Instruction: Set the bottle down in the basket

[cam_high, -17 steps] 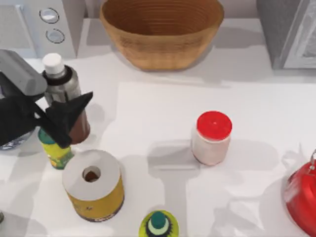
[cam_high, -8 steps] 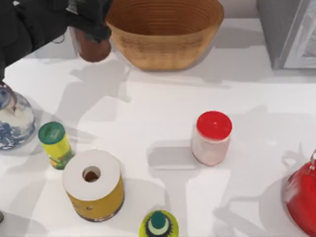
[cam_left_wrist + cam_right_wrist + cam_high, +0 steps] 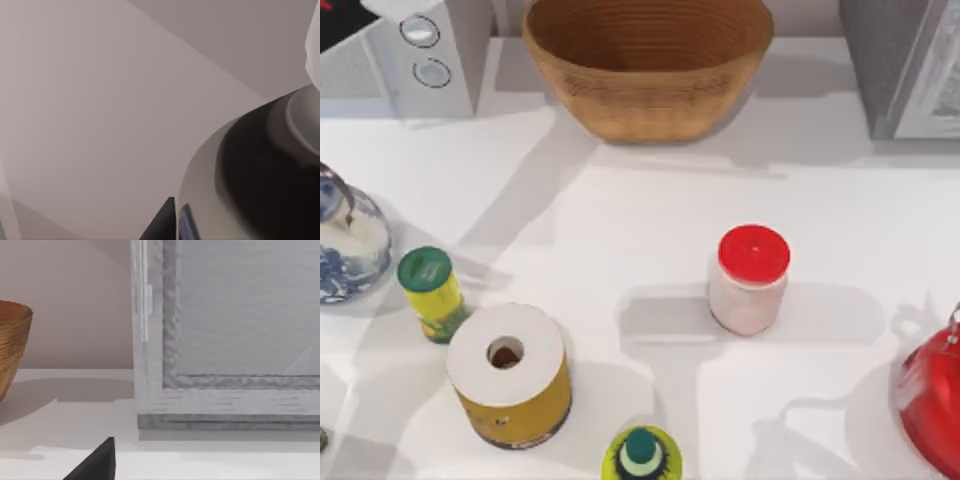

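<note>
The bottle [image 3: 260, 180] looms close in the left wrist view, with its black neck, grey shoulder and a sliver of white cap. A dark fingertip [image 3: 161, 222] of my left gripper lies against it, so the gripper is shut on the bottle. In the top view a black piece of my left arm [image 3: 335, 12] shows at the far back-left corner, left of the basket. The tan woven basket [image 3: 645, 70] stands at the back centre with nothing visible inside. The right wrist view catches the basket's side [image 3: 12, 345], with my right gripper parked near the grey box.
A red-lidded white jar [image 3: 750, 278] stands mid-table. At the left are a green-capped yellow bottle [image 3: 430, 292], a yellow can [image 3: 508, 372] and a blue-white vase [image 3: 345, 245]. A red kettle [image 3: 932, 395] sits front right. Grey boxes [image 3: 420, 50] [image 3: 910, 60] flank the basket.
My left gripper lifted the bottle from beside the green-capped bottle, carried it toward the back left by the basket, then rose almost out of the top view.
</note>
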